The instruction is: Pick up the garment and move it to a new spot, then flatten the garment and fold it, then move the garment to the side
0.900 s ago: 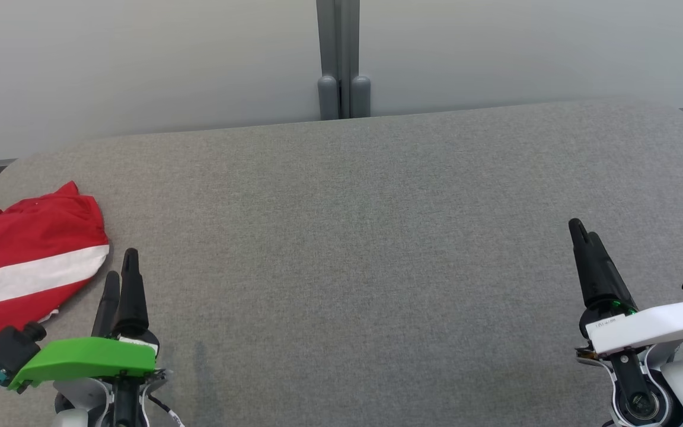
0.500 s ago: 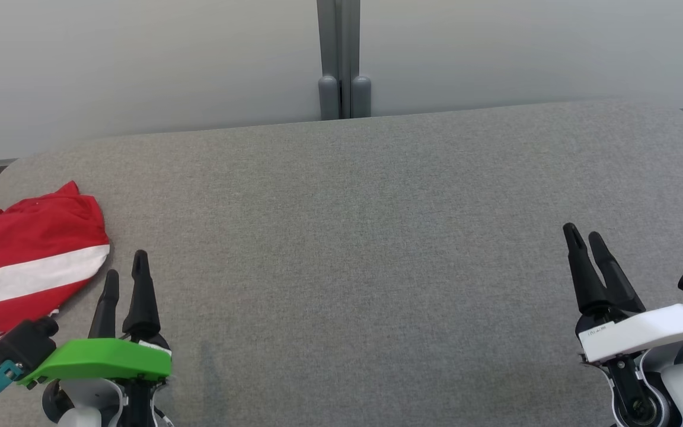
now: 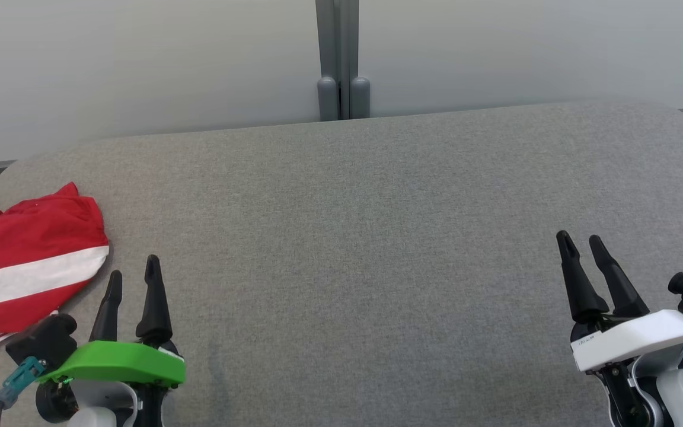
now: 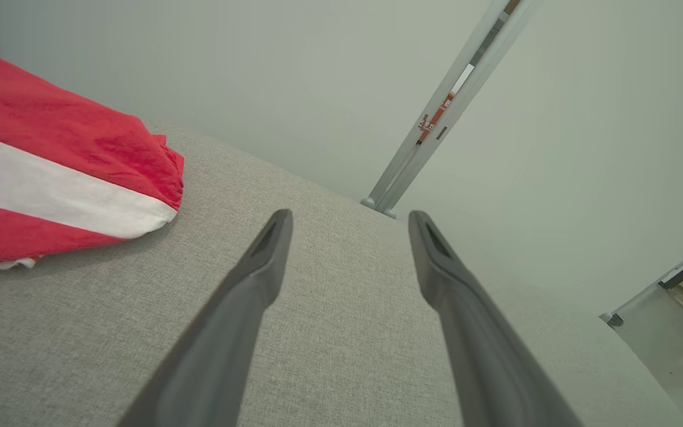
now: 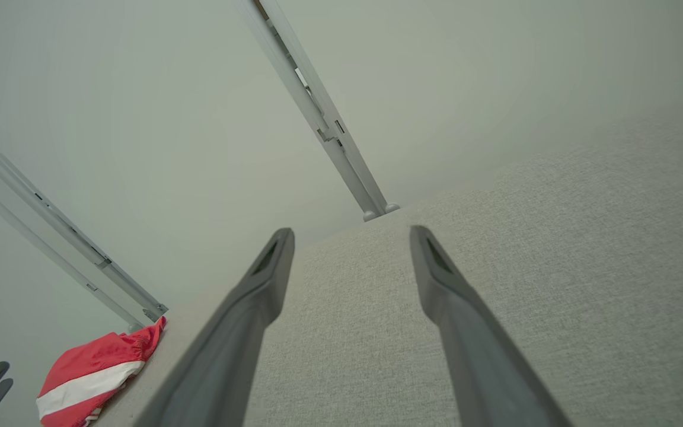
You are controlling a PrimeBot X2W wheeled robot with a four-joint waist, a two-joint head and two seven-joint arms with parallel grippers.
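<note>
Evidently both pairs of fingers have stayed parted over the last second. The left gripper (image 3: 134,268) and right gripper (image 3: 578,238) were already open a moment ago and still stand spread, with nothing between them. Each has also drawn back a little toward the near edge of the head view. The left wrist view confirms it: the left gripper (image 4: 348,216) is released, with bare fabric showing in the gap. The right wrist view shows the same for the right gripper (image 5: 350,231).

The garment (image 3: 27,261), red with a white band, has not shifted. It lies at the far left of the surface (image 3: 347,237), just beside the left fingers but not touching them, and part of it runs past the frame edge. In the left wrist view the garment (image 4: 51,178) shows a rounded, doubled-over edge and sits as a compact bundle.

Assessment: with both hands empty and withdrawing, and the garment off to the side in a compact state, the last step appears done. How neat the fold is cannot be judged from here.

The surface is grey woven upholstery with rounded far corners, otherwise bare. Behind it are pale wall panels, joined by a grey post (image 3: 341,59) whose two rounded feet meet the far edge.
</note>
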